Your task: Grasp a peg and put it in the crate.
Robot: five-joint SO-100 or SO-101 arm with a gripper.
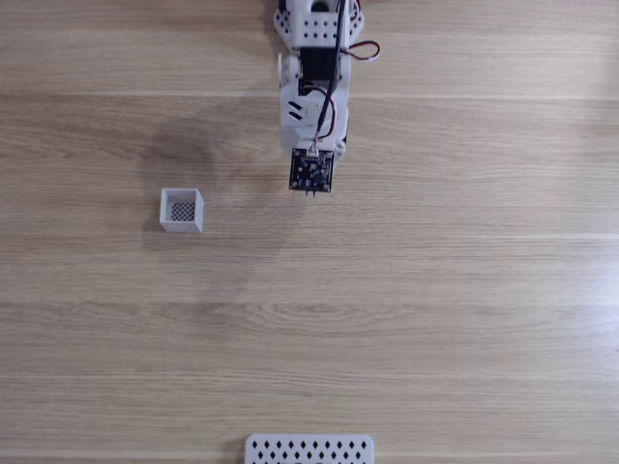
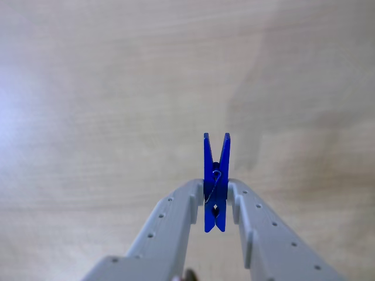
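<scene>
In the other view you have the gripper pinching the blue peg between its 2 grey fingers; the peg stands upright, its forked end poking out past the tips above the wooden table. In the fixed view your arm reaches down from the top edge, and the white crate sits well to its left, apart from it
</scene>
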